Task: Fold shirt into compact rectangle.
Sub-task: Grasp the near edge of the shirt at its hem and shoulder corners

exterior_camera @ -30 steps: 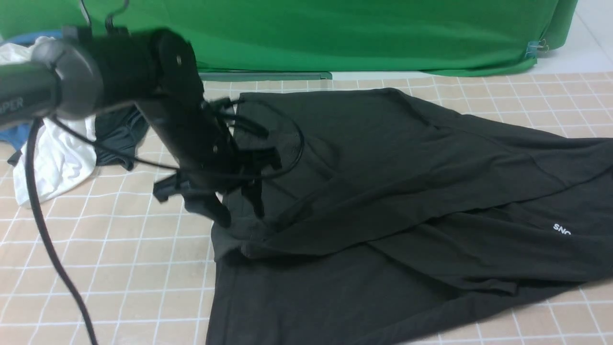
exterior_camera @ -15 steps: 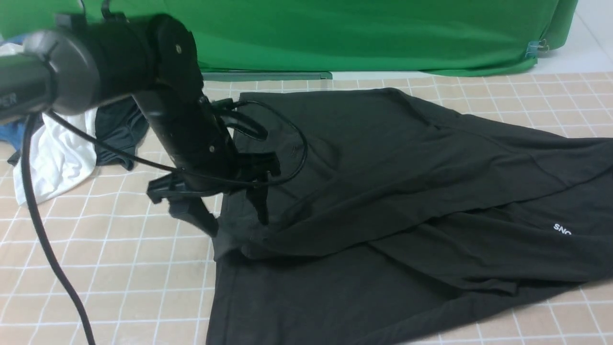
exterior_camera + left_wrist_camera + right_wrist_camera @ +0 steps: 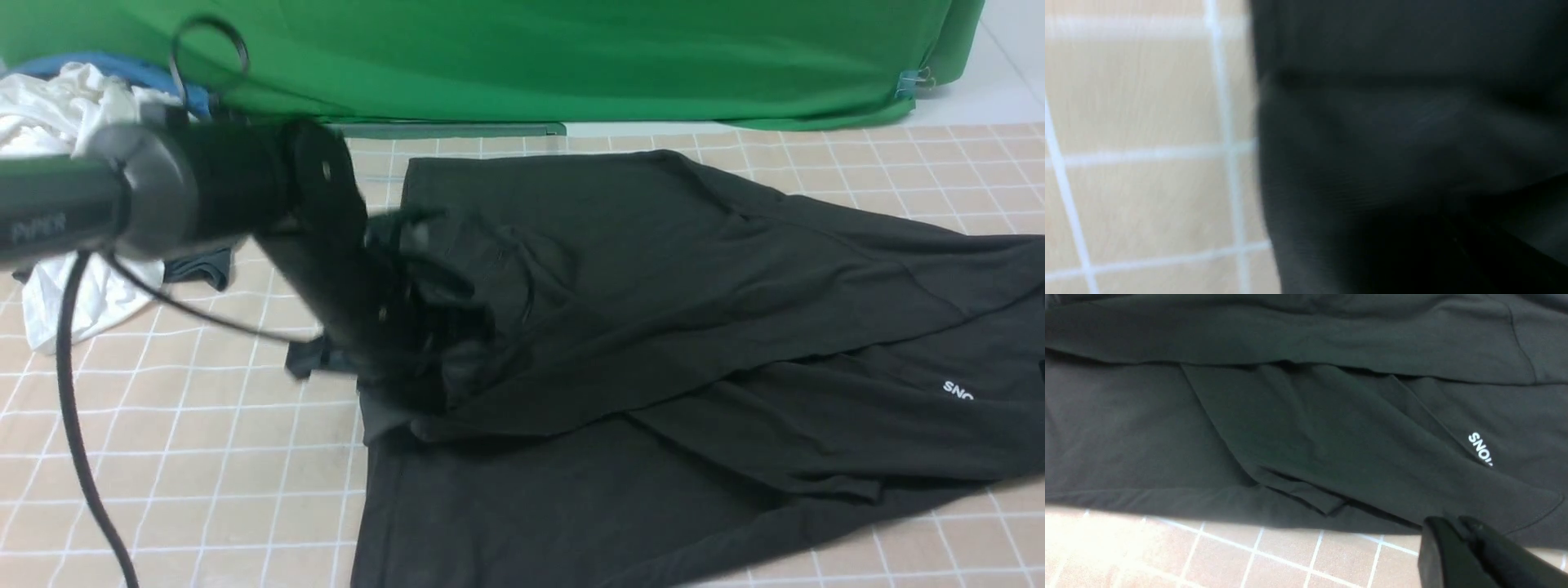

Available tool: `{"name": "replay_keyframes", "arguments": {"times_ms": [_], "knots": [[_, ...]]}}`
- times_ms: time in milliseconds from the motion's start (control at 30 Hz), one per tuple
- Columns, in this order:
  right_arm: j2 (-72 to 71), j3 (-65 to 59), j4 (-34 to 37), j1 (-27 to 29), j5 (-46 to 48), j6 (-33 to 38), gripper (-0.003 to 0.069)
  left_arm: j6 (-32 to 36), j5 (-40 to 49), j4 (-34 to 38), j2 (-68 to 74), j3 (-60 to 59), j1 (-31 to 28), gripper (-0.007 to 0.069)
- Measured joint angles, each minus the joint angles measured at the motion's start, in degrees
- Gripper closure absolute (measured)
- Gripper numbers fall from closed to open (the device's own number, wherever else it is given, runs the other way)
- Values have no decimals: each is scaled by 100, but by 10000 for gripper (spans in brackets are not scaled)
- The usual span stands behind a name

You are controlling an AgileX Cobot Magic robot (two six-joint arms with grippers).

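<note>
The shirt (image 3: 653, 278) is a large, plain black T-shirt of soft knit. It lies spread over the middle and right of the desk (image 3: 188, 457), from just short of the far edge toward the near edge. It is partly folded: a broad flap lies slantwise across the body from the left side toward the far right, and a smaller flap shows below it on the near side. Small white lettering (image 3: 957, 391) reading "SNO" shows toward the right edge. The shirt's left side is bunched into a low fold, and the cloth is softly creased.
</note>
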State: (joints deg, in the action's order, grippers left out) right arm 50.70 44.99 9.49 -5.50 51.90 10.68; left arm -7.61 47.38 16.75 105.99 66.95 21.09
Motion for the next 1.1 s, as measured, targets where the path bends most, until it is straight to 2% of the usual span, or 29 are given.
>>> {"name": "replay_keyframes", "arguments": {"times_ms": [233,400,633,833,867,1100], "knots": [[0,0,3,0,-24,-17,613,40,-128,-125,-77,-317,7,611],[3,0,10,0,-35,-17,606,-38,446,-236,-677,164,7,610],[3,0,21,0,-47,-17,606,-644,1570,-190,-1842,313,92,580],[3,0,24,0,-47,-20,604,-1160,1694,-148,-2159,-568,616,449],[3,0,24,0,-47,-20,603,-1386,1572,-148,-2164,-914,832,390],[3,0,28,0,-47,-37,599,-1842,567,-271,-2164,-2060,1369,158]]}}
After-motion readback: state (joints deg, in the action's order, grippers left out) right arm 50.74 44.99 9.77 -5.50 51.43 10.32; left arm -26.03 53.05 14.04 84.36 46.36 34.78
